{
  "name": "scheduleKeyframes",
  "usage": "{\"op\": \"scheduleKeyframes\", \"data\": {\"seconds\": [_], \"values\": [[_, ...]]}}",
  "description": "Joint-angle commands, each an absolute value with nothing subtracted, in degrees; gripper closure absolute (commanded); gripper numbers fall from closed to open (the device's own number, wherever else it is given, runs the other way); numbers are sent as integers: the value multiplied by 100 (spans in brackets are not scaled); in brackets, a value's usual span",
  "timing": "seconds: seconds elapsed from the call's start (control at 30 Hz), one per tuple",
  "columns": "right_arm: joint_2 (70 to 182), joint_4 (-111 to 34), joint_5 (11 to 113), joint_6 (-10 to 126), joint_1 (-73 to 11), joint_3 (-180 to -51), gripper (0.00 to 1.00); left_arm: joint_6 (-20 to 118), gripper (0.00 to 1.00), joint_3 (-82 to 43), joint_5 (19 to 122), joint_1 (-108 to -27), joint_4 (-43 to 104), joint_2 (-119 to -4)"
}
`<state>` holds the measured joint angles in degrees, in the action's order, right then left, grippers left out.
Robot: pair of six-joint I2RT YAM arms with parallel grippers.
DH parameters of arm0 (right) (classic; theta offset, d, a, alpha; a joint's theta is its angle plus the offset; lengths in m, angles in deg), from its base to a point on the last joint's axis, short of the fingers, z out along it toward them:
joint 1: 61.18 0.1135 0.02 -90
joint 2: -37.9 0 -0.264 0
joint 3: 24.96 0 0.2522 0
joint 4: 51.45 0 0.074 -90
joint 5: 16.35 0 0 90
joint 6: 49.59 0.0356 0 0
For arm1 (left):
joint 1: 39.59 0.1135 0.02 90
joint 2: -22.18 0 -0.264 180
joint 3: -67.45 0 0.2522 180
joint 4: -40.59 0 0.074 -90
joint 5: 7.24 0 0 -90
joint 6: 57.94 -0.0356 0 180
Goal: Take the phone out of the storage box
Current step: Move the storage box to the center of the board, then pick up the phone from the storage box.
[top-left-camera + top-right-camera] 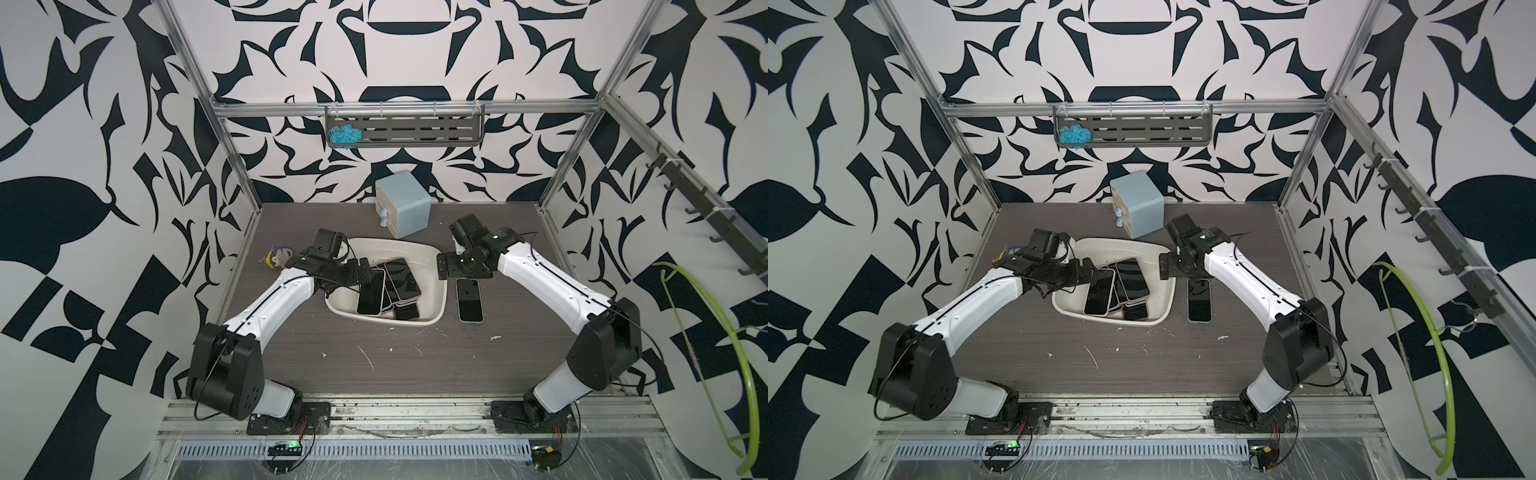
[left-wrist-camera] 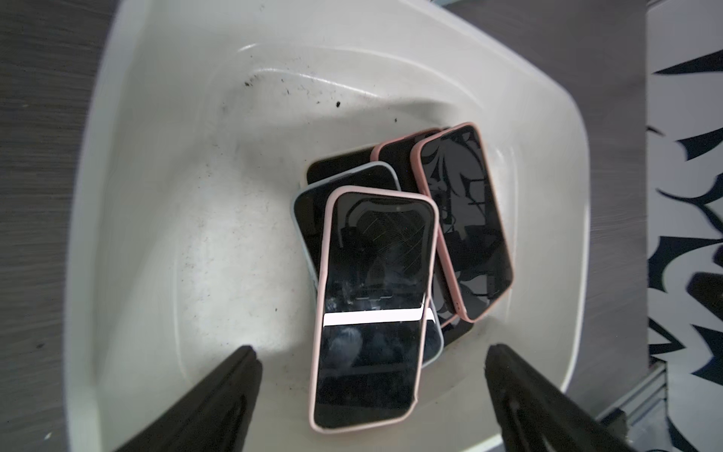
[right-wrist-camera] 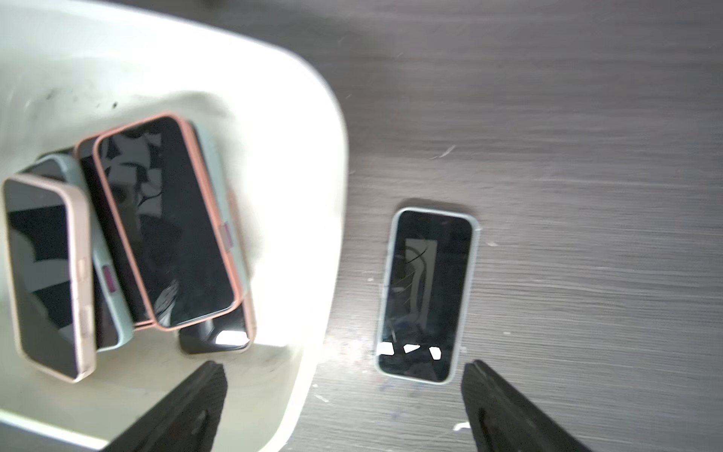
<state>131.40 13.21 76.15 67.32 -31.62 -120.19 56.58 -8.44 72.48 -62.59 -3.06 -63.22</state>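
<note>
Dark wood-grain table point(image 1: 374, 365) carries the glossy white, rounded storage box point(image 1: 403, 248) with slab-shaped phones point(image 1: 401, 282) piled inside. 1 pale-cased phone point(image 1: 469, 299) lies flat just beside it, screen up, long axis front-to-back, ahead of the wide-spread, empty right gripper point(image 3: 344, 367). The left gripper point(image 2: 371, 351), equally wide and empty, straddles a pink-cased phone point(image 2: 371, 274), whose long axis points away from the fingers.
</note>
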Motion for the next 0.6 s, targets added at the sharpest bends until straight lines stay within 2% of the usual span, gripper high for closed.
{"op": "scheduleKeyframes", "data": {"seconds": [0.0, 0.37, 0.57], "values": [[13278, 1214, 7076, 7030, -3145, -11996, 1, 5053, 1, -1262, 7524, -6562, -869, -6805], [12996, 1026, 6944, 7026, -3115, -11554, 0, 4501, 0, -1870, 7766, -6597, -1214, -7585], [12877, 1000, 6954, 7006, -3112, -11236, 0, 4224, 0, -1987, 7469, -6643, -1242, -7761]]}}
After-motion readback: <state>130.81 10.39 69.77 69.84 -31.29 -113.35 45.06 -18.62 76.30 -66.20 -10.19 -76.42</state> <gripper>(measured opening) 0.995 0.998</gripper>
